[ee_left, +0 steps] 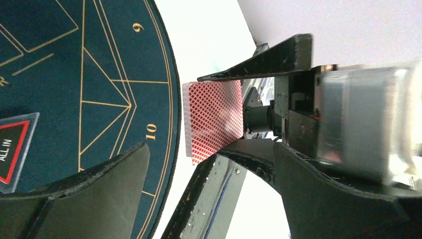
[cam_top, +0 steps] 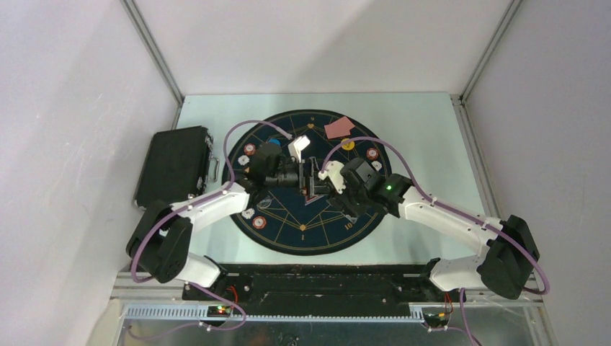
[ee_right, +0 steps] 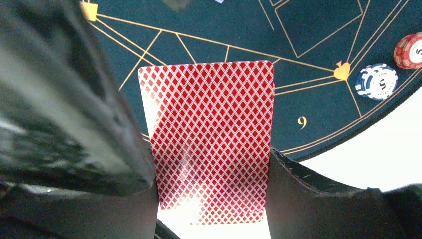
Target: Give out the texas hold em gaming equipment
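Note:
Over the middle of the dark round mat the two grippers meet. My right gripper is shut on red-backed playing cards, held by their side edges. From the left wrist view, the same cards stick out between the right gripper's fingers. My left gripper stands wide open just short of those cards, with nothing between its fingers. A red-bordered triangular "ALL IN" token lies on the mat. A blue-white chip and a red-white chip sit near the mat's rim.
A black case lies left of the mat. Pink-backed cards rest at the mat's far edge. Further chips ring the mat: red-white, yellow, red-white and two near the left arm.

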Controlling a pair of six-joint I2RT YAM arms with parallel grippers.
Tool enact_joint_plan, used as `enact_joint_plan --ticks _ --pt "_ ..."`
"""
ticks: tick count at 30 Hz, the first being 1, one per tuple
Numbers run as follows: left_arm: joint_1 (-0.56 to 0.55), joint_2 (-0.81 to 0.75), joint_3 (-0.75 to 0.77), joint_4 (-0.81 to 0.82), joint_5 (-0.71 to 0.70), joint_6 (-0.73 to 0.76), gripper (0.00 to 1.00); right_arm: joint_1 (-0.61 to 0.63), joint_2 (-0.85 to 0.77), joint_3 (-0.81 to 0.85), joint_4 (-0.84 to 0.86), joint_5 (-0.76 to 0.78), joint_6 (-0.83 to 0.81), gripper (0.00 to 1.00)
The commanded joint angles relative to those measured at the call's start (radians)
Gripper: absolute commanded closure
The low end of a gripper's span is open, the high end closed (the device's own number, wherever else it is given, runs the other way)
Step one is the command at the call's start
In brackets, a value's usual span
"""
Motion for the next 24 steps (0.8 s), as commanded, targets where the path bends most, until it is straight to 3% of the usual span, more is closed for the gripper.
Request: enact_joint_plan --ticks 1,11,24 --pt "-0.030 0.023 0.031 -0.042 -0.008 0.040 0.00 0.018 -0.043 0.022 0.090 -0.040 -0.023 1.00" --pt "-0.011 -0.053 -0.015 -0.028 -0.037 0.026 0.00 0.003 -0.033 0.023 0.073 -0.087 -0.022 1.00" --pt "-0.015 0.059 0.028 0.015 0.019 0.014 0.00 0.006 -0.053 0.022 0.088 -0.139 -0.030 1.00"
